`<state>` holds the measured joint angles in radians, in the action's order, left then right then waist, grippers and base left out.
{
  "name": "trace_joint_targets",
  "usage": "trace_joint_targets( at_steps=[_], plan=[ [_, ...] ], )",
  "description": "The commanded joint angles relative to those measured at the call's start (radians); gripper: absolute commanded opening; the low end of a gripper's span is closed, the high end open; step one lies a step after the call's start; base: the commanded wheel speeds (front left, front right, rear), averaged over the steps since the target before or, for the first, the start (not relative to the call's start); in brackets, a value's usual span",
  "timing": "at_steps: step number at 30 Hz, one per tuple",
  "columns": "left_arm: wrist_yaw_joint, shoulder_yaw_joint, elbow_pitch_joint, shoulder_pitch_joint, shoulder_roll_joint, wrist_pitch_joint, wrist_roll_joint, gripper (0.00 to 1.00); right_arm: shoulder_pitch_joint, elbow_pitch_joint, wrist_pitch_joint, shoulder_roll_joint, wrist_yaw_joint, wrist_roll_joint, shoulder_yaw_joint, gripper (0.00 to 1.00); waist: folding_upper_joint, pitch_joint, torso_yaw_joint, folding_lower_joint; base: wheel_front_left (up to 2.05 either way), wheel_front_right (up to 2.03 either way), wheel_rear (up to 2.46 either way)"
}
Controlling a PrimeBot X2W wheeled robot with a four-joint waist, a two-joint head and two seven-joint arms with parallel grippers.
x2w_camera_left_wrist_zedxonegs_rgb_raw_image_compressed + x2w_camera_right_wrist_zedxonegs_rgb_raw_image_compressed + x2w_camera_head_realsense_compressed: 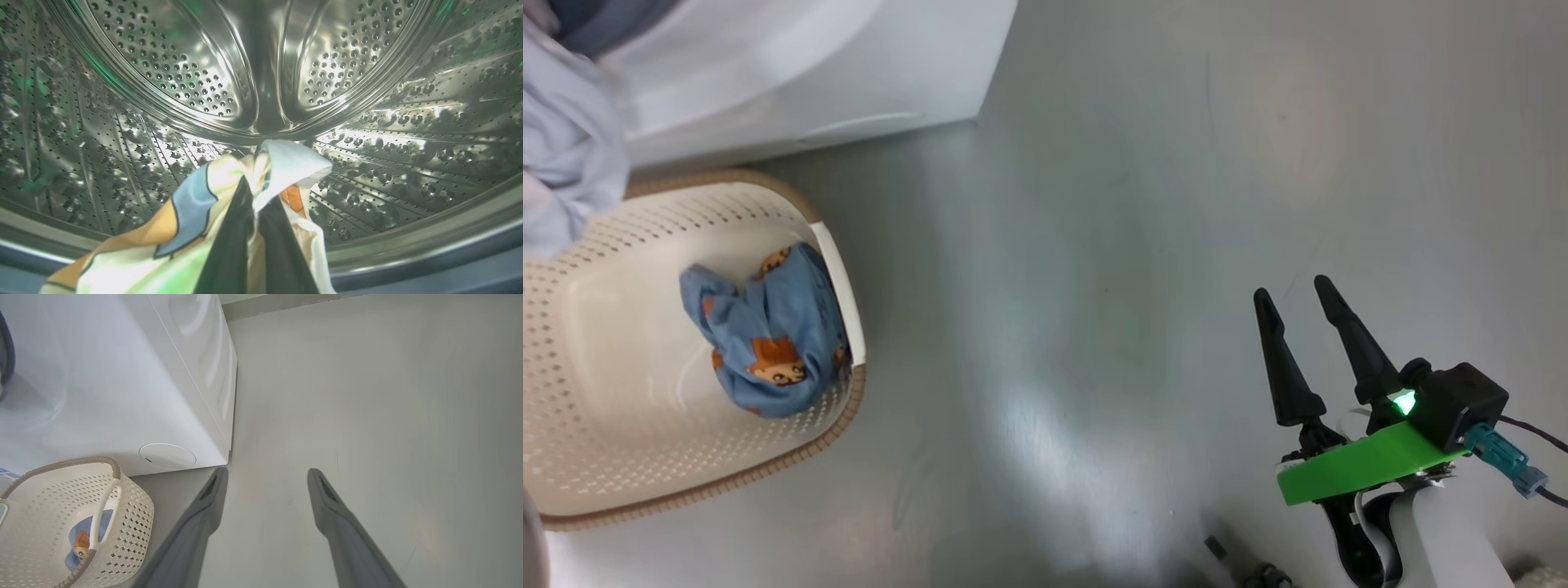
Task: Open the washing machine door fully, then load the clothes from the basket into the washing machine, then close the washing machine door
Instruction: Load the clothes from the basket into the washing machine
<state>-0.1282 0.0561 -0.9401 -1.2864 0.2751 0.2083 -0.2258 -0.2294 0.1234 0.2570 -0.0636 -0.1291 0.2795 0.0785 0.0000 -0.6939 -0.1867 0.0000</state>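
**A:** Left arm first, nearest thing out.

**B:** The left gripper (256,190) has its two dark fingers pressed together and pinching the cream-white garment (192,204). The cloth has blue and orange print patches. It bunches over the fingertips and drapes down toward the lower left of the wrist view.

**A:** Where is it held?

**B:** At the mouth of the washing machine's steel drum (163,61). The blue-grey gasket (449,277) runs along the bottom edge, with the perforated drum wall beyond it and the back plate farthest off. The cloth hangs above the drum wall. I cannot tell whether any of it touches the metal.

**A:** Right arm?

**B:** The right gripper (1292,290) has its fingers spread apart with nothing between them. It is over bare grey floor (1135,245), and a green bracket (1364,469) sits at its wrist. It is well apart from the basket.

**A:** And the basket?

**B:** The basket (605,327) stands on the floor just in front of the washing machine (849,73). One crumpled blue garment (768,335) with orange animal prints lies inside, against the wall under the white handle (837,278).

**A:** Farther back?

**B:** The white machine front, with its round lower hatch (167,456) just beyond the basket rim.
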Motion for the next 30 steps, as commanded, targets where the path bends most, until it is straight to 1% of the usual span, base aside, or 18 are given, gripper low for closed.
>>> trace_joint_targets(
  at_steps=[1, 6, 9, 13, 17, 18, 22, 23, 24, 30],
  plan=[
    [-0.002, -0.002, 0.007, -0.029, 0.056, -0.014, -0.003, 0.00, 0.005, -0.024, 0.005, 0.003, -0.002, 0.007, 0.022, 1.00, 0.0000, -0.042, -0.008, 0.0000, 0.00, 0.00, 0.00],
    [-0.002, -0.030, -0.045, -0.095, 0.064, -0.037, -0.002, 0.00, 0.000, -0.028, 0.005, 0.008, -0.002, 0.008, 0.024, 1.00, 0.0000, -0.062, -0.010, 0.0000, 0.00, 0.00, 0.00],
    [0.013, -0.052, -0.032, -0.134, 0.084, 0.007, 0.028, 0.00, -0.003, -0.027, 0.005, 0.009, -0.002, 0.008, 0.030, 1.00, 0.0000, -0.066, -0.013, 0.0000, 0.00, 0.00, 0.00],
    [0.026, -0.071, 0.062, -0.165, 0.101, 0.051, 0.066, 0.00, -0.009, -0.024, 0.005, 0.011, -0.002, 0.012, 0.041, 1.00, 0.0000, -0.071, -0.020, 0.0000, 0.00, 0.00, 0.00],
    [0.030, -0.056, 0.261, -0.136, 0.107, 0.053, 0.088, 0.00, -0.021, -0.024, 0.005, 0.011, -0.002, 0.017, 0.051, 1.00, 0.0000, -0.082, -0.027, 0.0000, 0.00, 0.00, 0.00],
    [0.032, -0.050, 0.284, -0.118, 0.104, 0.053, 0.090, 0.00, -0.023, -0.024, 0.005, 0.012, -0.002, 0.017, 0.053, 1.00, 0.0000, -0.083, -0.027, 0.0000, 0.00, 0.00, 0.00],
    [0.038, -0.030, 0.308, -0.067, 0.094, 0.053, 0.090, 0.00, -0.027, -0.019, 0.005, 0.012, -0.002, 0.020, 0.055, 1.00, 0.0000, -0.080, -0.028, 0.0000, 0.00, 0.00, 0.00],
    [0.042, -0.021, 0.303, -0.053, 0.088, 0.053, 0.086, 0.44, -0.026, -0.017, 0.005, 0.012, -0.002, 0.020, 0.055, 1.00, 0.0000, -0.077, -0.026, 0.0000, 0.00, 0.00, 0.00],
    [0.043, -0.016, 0.303, -0.043, 0.083, 0.053, 0.085, 1.00, -0.026, -0.015, 0.005, 0.012, -0.002, 0.020, 0.055, 1.00, 0.0000, -0.075, -0.024, 0.0000, 0.00, 0.00, 0.00],
    [0.042, 0.001, 0.255, -0.007, 0.055, 0.053, 0.075, 1.00, -0.027, -0.009, 0.005, 0.013, -0.002, 0.014, 0.046, 1.00, 0.0000, -0.058, -0.005, 0.0000, 0.00, 0.00, 0.00]
  ],
)
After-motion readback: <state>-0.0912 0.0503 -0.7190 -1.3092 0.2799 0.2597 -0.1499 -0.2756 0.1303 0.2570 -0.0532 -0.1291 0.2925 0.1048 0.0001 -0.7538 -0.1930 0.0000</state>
